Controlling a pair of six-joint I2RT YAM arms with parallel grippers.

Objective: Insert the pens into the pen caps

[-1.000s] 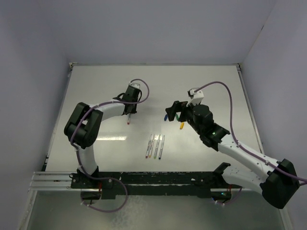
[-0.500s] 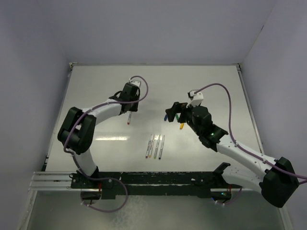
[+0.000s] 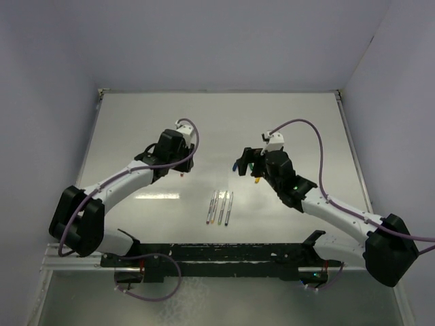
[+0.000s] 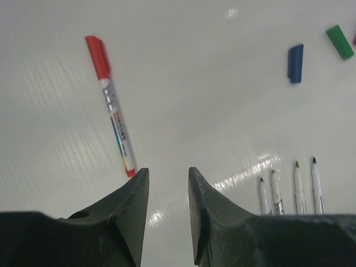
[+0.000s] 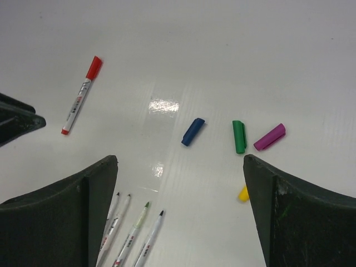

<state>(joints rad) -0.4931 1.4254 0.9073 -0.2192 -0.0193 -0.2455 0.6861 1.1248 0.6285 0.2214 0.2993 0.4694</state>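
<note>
Five pens: four uncapped pens (image 5: 133, 233), one red-capped pen (image 5: 80, 95). Four loose caps: blue cap (image 5: 193, 132), green cap (image 5: 239, 136), purple cap (image 5: 270, 137), yellow cap (image 5: 243, 193).

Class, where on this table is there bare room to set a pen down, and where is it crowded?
Bare: the far strip of the table; between the red-capped pen and blue cap. Crowded: the green cap, purple cap and yellow cap beside it, and the four uncapped pens toward the near edge.

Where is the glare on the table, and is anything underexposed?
Top view: a glare streak on the table, left of the uncapped pens. Left wrist view: a streak beside those pens' tips, a small spot near the top edge; left fingers dark. Right wrist view: a bright patch up-left of the blue cap; right fingers near black, no detail.
</note>
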